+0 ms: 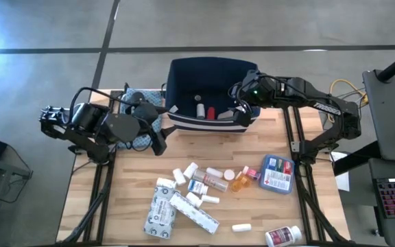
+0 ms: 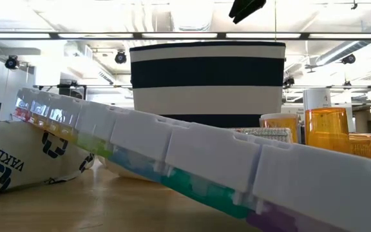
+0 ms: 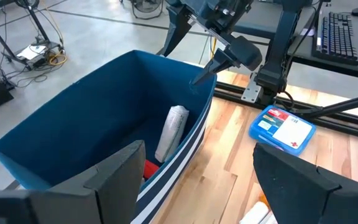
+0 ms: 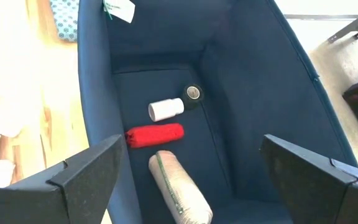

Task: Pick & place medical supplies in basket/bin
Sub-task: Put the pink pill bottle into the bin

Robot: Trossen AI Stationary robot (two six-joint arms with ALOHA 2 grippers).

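Note:
The navy bin (image 1: 211, 89) with white stripes stands at the table's far middle. Inside it lie a red tube (image 4: 155, 135), a white bottle (image 4: 166, 109), a pale gauze roll (image 4: 178, 186) and a small dark capped item (image 4: 193, 93). My right gripper (image 4: 190, 149) hangs open above the bin's right half (image 1: 241, 108), holding nothing. My left gripper (image 1: 162, 134) is open beside the bin's left wall, above the teal cloth (image 1: 142, 137). More supplies lie on the near table: white bottles (image 1: 190, 170), an orange vial (image 1: 241, 182), cartons (image 1: 162, 209) and the blue-and-red packet (image 1: 277, 173).
A long white pill organiser (image 2: 172, 148) lies slanted close in front of the low camera, with a printed carton (image 2: 18, 158) to its left. A white bottle with a red label (image 1: 283, 237) lies near the table's near right corner. Bare wood shows between the bin and the supplies.

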